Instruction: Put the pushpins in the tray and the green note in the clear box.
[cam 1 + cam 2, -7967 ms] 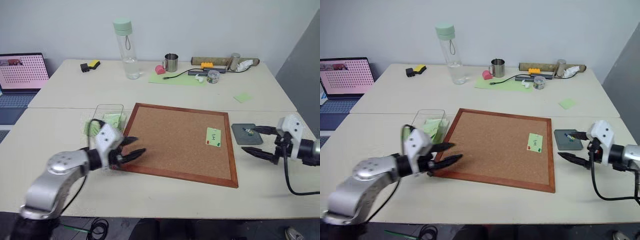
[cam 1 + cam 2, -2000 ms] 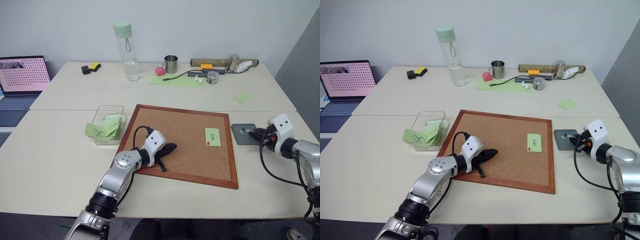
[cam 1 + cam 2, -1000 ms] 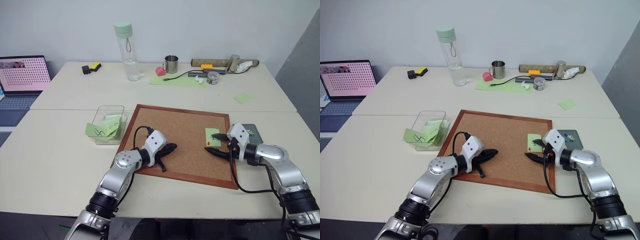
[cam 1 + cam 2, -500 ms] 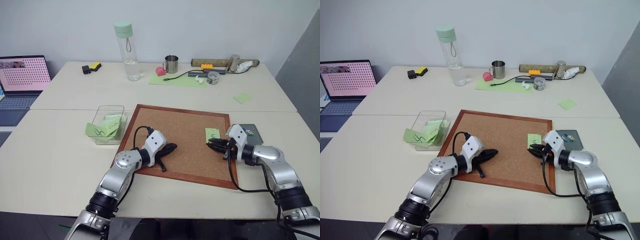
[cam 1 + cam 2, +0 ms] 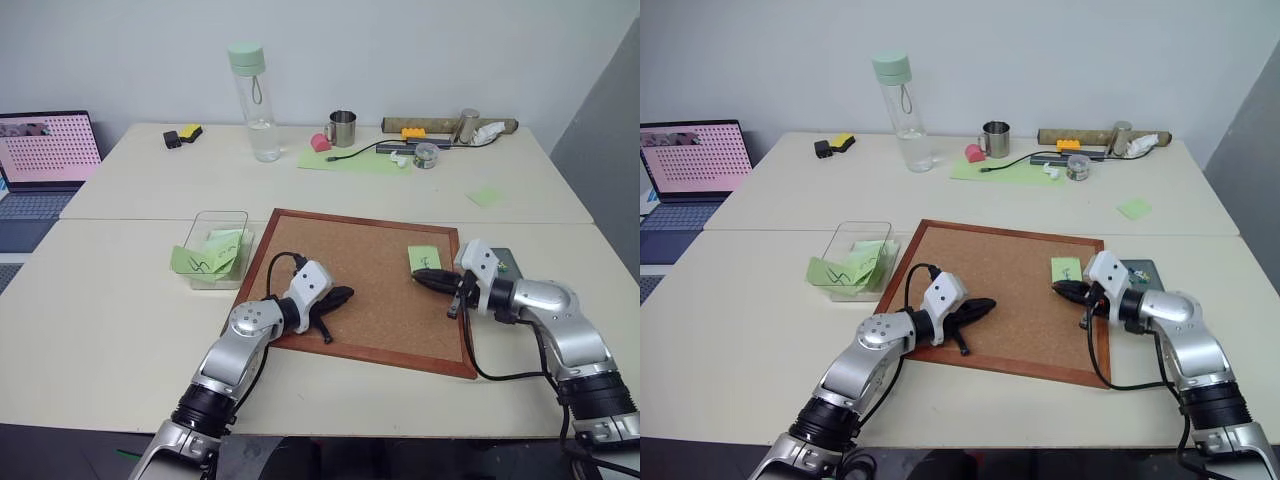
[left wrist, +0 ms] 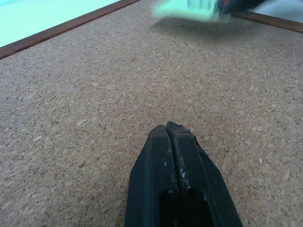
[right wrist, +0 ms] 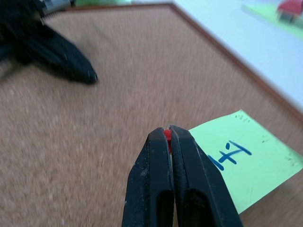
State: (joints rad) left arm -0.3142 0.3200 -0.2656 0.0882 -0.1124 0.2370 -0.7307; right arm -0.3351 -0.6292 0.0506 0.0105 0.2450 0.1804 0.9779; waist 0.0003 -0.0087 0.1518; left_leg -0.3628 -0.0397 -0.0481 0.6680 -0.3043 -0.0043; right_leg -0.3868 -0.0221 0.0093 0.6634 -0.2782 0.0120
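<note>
- My left hand is pinched closed on nothing, resting on the corkboard.
- My right hand is closed on one red pushpin, just over the green note.
- I count one green note with an "H" mark, hanging from that pushpin over the corkboard's right side.
- One dark tray sits just right of the corkboard, partly behind my right arm.
- One clear box sits left of the corkboard, with scribbled green notes in it.
- Farther back on the counter stand one bottle and one metal cup.
</note>
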